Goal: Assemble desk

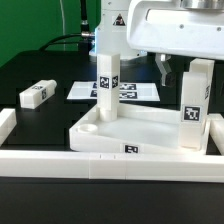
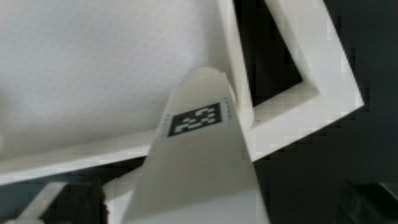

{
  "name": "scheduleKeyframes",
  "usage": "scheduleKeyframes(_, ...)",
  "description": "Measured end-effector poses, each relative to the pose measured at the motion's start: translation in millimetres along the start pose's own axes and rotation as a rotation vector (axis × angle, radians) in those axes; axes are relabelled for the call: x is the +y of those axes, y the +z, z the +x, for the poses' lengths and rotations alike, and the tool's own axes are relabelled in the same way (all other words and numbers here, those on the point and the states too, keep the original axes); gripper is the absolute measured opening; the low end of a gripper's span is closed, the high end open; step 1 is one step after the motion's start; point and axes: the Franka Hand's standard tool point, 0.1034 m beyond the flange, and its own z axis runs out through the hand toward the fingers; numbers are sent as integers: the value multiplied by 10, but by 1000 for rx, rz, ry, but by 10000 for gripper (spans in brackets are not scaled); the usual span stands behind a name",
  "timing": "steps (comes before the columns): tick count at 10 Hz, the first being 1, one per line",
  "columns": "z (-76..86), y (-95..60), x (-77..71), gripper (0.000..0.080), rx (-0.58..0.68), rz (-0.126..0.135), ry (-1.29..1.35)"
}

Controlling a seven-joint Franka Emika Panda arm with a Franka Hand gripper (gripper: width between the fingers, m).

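Gripper (image 1: 178, 68) hangs over the tabletop (image 1: 140, 135) at the exterior view's right end, jaws spread wide and not clamped on anything. Just below and beside it an upright leg (image 1: 195, 105) stands in the tray's corner. A second upright leg (image 1: 108, 85) stands in a corner further from the gripper, toward the exterior view's left. Well away from the gripper on that same side, a loose leg (image 1: 35, 95) lies flat on the black table (image 1: 45, 118). The marker board (image 1: 128, 92) lies behind the tray, and a white rail (image 1: 100, 165) runs along its front.

Wrist view: a tagged leg (image 2: 199, 150) sits close up, straight ahead of the gripper, with the tabletop (image 2: 89, 80) and its raised rim (image 2: 311, 100) beyond it. The fingertips are too blurry to make out here.
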Motion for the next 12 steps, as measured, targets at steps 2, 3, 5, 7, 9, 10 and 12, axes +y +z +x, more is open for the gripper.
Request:
scheduleKeyframes(2,12,1,20,649,2,-7,-108)
scheduleKeyframes(3,18,1,29,649,2,-8,-184)
scheduleKeyframes(5,28,2,46,649,3,-10,-278)
scheduleKeyframes(7,29,3,48,505,3,-11,-275)
scheduleKeyframes(9,31,3,50,290,3,-11,-275)
scheduleKeyframes(10,32,3,52,290,3,-11,-258)
scheduleKeyframes(12,33,3,52,290,3,-11,-223)
